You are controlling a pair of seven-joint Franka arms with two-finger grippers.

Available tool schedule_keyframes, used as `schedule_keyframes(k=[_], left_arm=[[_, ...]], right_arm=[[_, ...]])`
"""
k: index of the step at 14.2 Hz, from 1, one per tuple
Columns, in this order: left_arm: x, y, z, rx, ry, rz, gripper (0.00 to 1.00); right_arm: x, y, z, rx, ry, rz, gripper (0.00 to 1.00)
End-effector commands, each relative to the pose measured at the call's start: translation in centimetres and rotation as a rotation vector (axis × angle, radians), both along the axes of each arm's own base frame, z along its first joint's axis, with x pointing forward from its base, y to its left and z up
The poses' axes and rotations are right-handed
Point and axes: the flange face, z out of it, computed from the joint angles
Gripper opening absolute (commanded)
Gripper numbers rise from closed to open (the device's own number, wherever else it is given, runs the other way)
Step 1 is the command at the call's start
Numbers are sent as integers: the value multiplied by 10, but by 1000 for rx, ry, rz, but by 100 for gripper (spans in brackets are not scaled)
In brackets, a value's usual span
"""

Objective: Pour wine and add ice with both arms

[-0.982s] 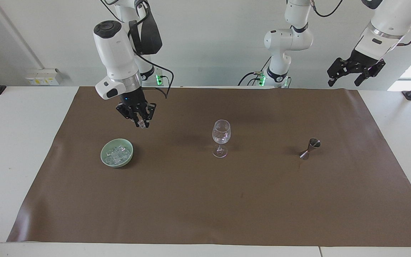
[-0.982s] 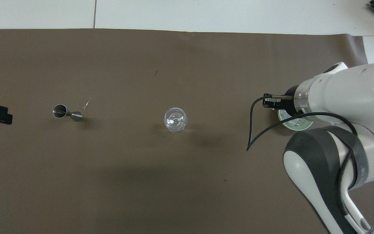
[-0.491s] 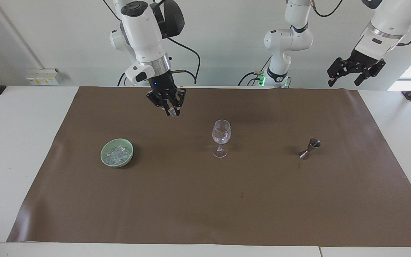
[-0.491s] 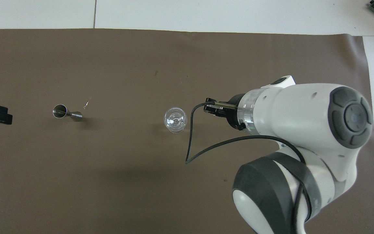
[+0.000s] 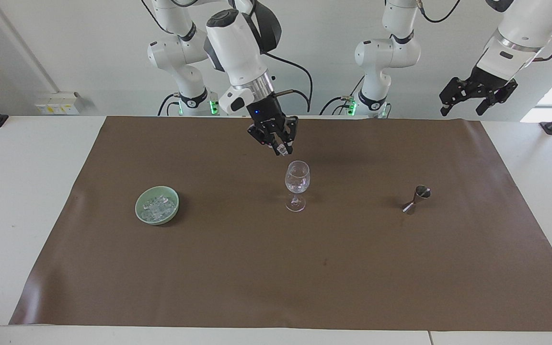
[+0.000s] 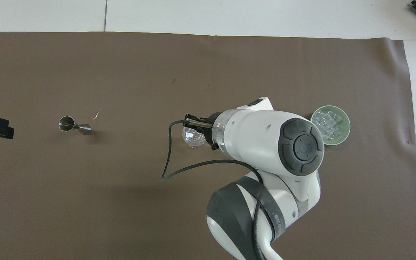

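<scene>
My right gripper [image 5: 281, 149] hangs just above the rim of the clear stemmed wine glass [image 5: 297, 184], a little toward the right arm's end. It is shut on a small whitish ice cube [image 5: 283, 151]. From overhead the right arm [image 6: 265, 137] covers part of the wine glass [image 6: 192, 135] and hides the fingertips. More ice [image 5: 158, 206] fills a green bowl [image 5: 140, 211], also seen in the overhead view as the bowl [image 6: 343, 135]. My left gripper [image 5: 463, 108] waits open, raised high over the left arm's end of the table. Wine is out of view.
A small steel jigger [image 5: 418, 198] stands on the brown mat [image 5: 276, 268] toward the left arm's end, level with the glass; the same jigger [image 6: 73, 124] lies in line with it from above. A black cable [image 6: 168, 159] loops from the right wrist.
The right arm has swung from over the green bowl across the mat to the wine glass, carrying the ice cube. The left arm has not moved.
</scene>
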Motion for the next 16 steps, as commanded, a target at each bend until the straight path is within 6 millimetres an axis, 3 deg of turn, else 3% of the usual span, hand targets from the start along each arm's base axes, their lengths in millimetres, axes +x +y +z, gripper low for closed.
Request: schedule_keyframes(k=[1, 6, 13, 16], left_arm=[[-9, 2, 1, 16, 5, -12, 100], [-9, 2, 1, 16, 6, -12, 100], [-9, 2, 1, 16, 5, -12, 100], [-9, 2, 1, 16, 5, -12, 100]], right_arm=[[1, 3, -4, 6, 3, -11, 0], [-4, 3, -25, -15, 28, -1, 0], [6, 13, -39, 11, -24, -4, 3], [6, 14, -38, 9, -20, 0, 16]])
